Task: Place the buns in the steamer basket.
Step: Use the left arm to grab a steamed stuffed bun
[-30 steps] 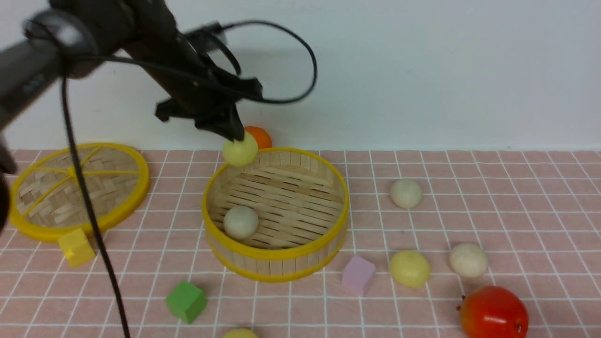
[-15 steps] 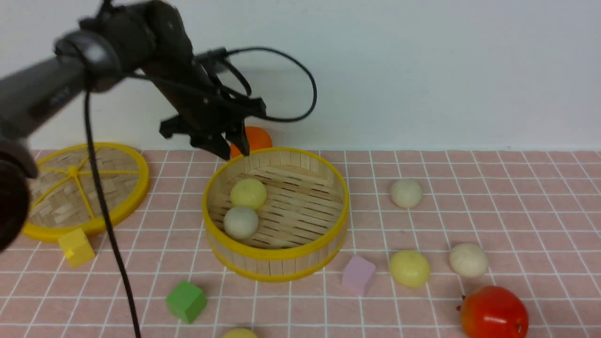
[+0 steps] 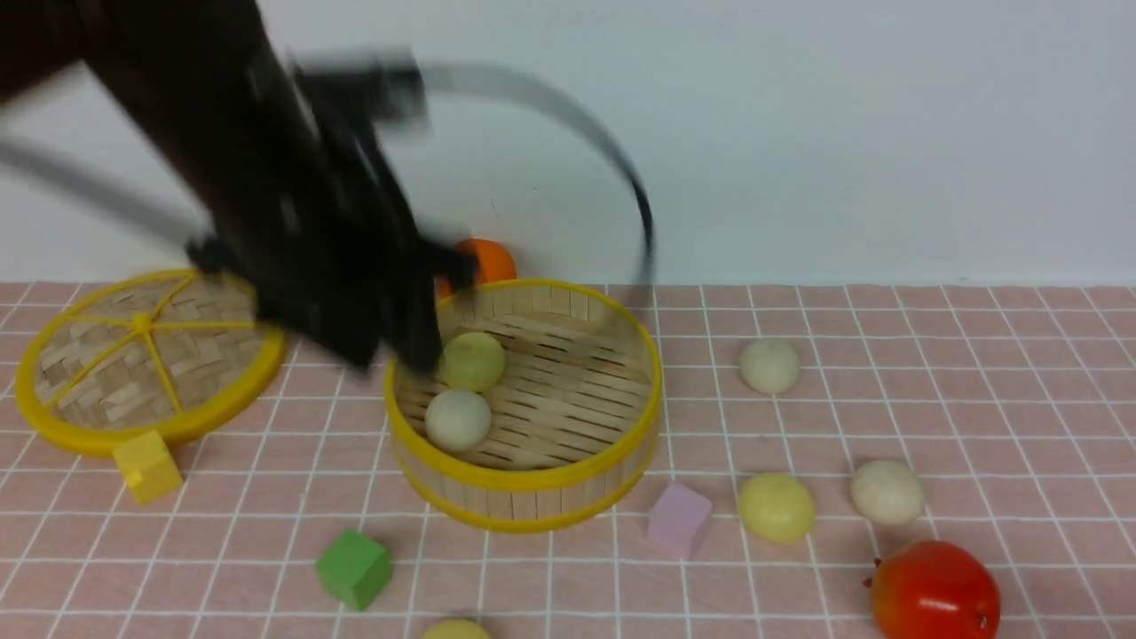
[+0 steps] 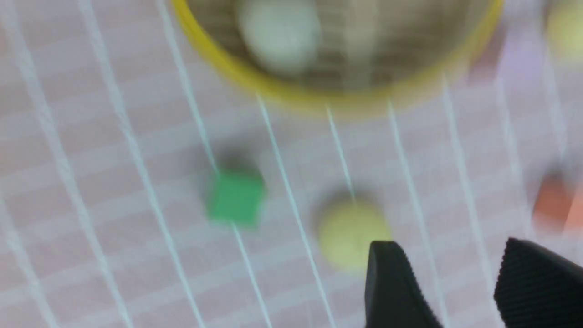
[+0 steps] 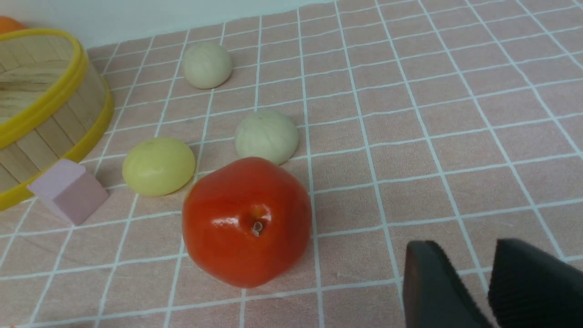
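Observation:
The steamer basket (image 3: 524, 479) stands mid-table with a pale yellow bun (image 3: 473, 360) and an off-white bun (image 3: 458, 420) lying side by side inside. Outside it lie an off-white bun (image 3: 769, 365), a pale yellow bun (image 3: 777, 507), another off-white bun (image 3: 887, 492) and a pale yellow bun (image 3: 454, 630) at the near edge. My left gripper (image 4: 448, 246) is open and empty, blurred with motion, by the basket's left rim. The near yellow bun (image 4: 348, 232) shows beside its fingertips. My right gripper (image 5: 462, 248) is open and empty over the cloth, near the red fruit (image 5: 248, 221).
A flat woven lid (image 3: 53, 426) lies at the far left, with a yellow cube (image 3: 146, 466) in front of it. A green cube (image 3: 353, 568) and a pink cube (image 3: 679, 519) sit in front of the basket. An orange ball (image 3: 490, 262) sits behind it.
My left gripper opened and let the pale yellow bun fall into the basket beside the off-white one. The left arm is now swinging toward the near edge of the table.

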